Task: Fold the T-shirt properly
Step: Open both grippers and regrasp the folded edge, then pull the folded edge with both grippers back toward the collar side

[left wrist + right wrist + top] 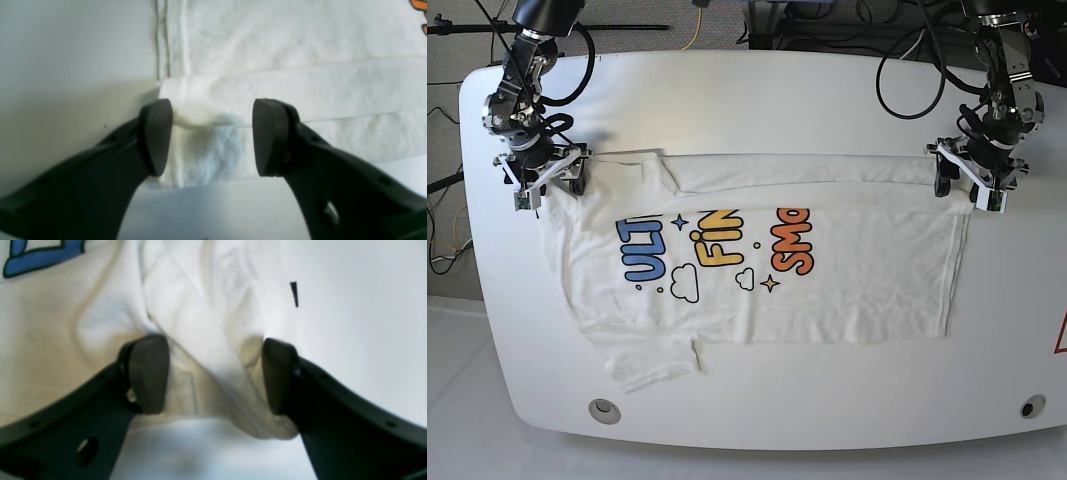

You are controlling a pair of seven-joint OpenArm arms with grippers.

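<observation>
One T-shirt (827, 270), white, spread flat across the middle of the table (757, 100), print up: blue, yellow and orange words with clouds and stars. Far long side of the shirt folded over toward the near side in a narrow band that runs between the two grippers. One sleeve lies loose near the table's near edge.

Two grippers, one at each end of the fold. Left gripper (212, 136): jaws apart, straddling the folded hem corner, cloth between the pads but not pinched. Right gripper (213, 376): jaws apart over bunched cloth at the shoulder end, one pad beside the cloth's edge.

Open room: wide bare strip along the far edge behind the fold; bare margin along the near edge; the narrow ends beyond each gripper are tighter
</observation>
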